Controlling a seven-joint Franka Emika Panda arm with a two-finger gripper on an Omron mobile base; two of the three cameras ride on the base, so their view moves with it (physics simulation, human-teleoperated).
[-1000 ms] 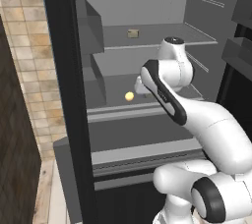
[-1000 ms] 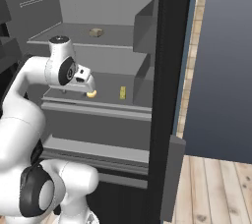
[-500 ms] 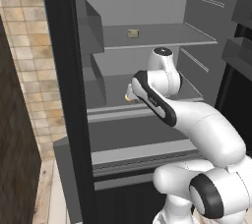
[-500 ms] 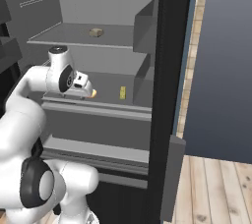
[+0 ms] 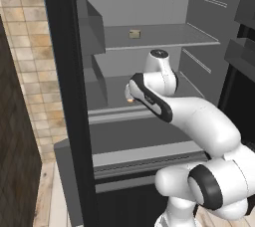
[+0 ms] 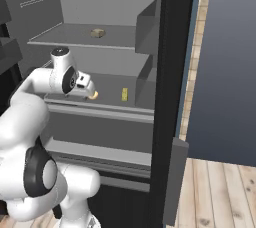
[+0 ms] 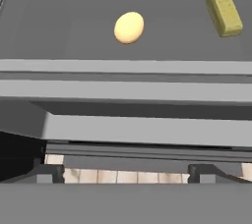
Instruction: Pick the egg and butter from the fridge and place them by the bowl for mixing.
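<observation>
Inside the tall black fridge [image 6: 167, 72], fingers spread wide over the shelf lip, the gripper [image 7: 125, 171] faces the pale egg [image 7: 129, 27]; the yellow butter stick [image 7: 223, 9] lies apart, a tan block [image 5: 134, 34] above.

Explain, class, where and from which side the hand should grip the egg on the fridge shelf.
Probably across the egg's narrower middle, coming from above: it lies on its side on the flat shelf, apart from the butter.
</observation>
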